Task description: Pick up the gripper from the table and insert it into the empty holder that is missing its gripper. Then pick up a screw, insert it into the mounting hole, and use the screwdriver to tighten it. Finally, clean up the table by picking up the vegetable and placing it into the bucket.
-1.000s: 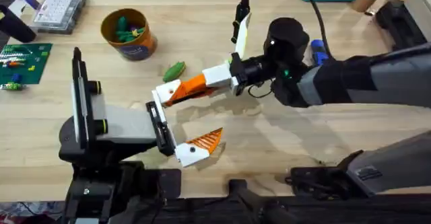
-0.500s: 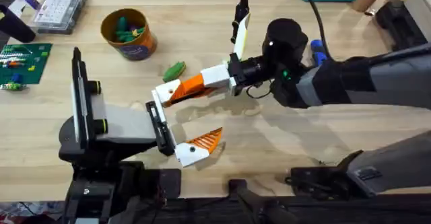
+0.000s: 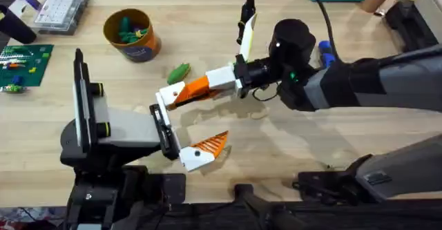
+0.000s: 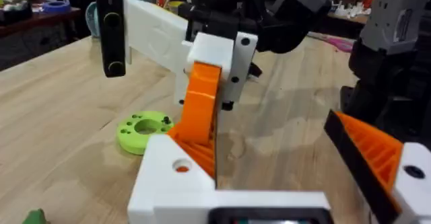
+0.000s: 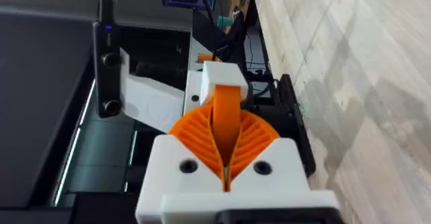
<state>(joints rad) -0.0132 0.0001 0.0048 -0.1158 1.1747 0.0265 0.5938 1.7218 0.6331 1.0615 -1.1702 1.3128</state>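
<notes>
Tabletop: gripper (image 3: pixel 196 86) inside right pincer (image 3: pixel 181 92)

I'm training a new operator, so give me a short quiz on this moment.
1. True or false: the vegetable lies inside the bucket.
2. What does the right tool grip? A: a screwdriver. B: the orange finger. C: a lime ring.
3. Fill in: the bucket stands on the ___ arm's side of the table.
Key: 1 false, it lies on the table beside the bucket. 2 B. 3 left.
</notes>
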